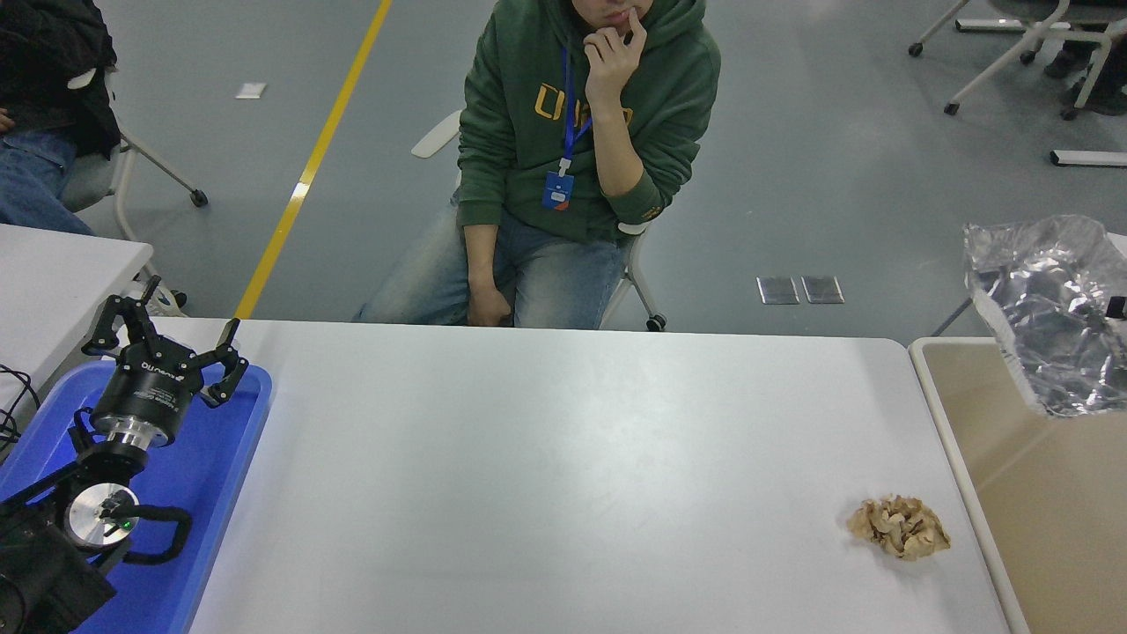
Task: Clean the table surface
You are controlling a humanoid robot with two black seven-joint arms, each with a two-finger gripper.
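Note:
The white table surface (563, 458) fills the middle of the head view. A crumpled brown paper wad (899, 527) lies on it near the front right corner. A crinkled silver foil bag (1048, 308) hangs in the air at the right edge, above the beige bin (1039, 502). Only a black tip of my right gripper (1118, 306) shows at the frame's edge, pinching the bag. My left gripper (167, 339) is parked at the lower left over a blue tray (220, 475), fingers spread open and empty.
A person in a green hoodie (581, 167) sits on a chair at the table's far side. A smaller white table (53, 273) and another seated person are at the left. Wheeled chairs stand at the top right.

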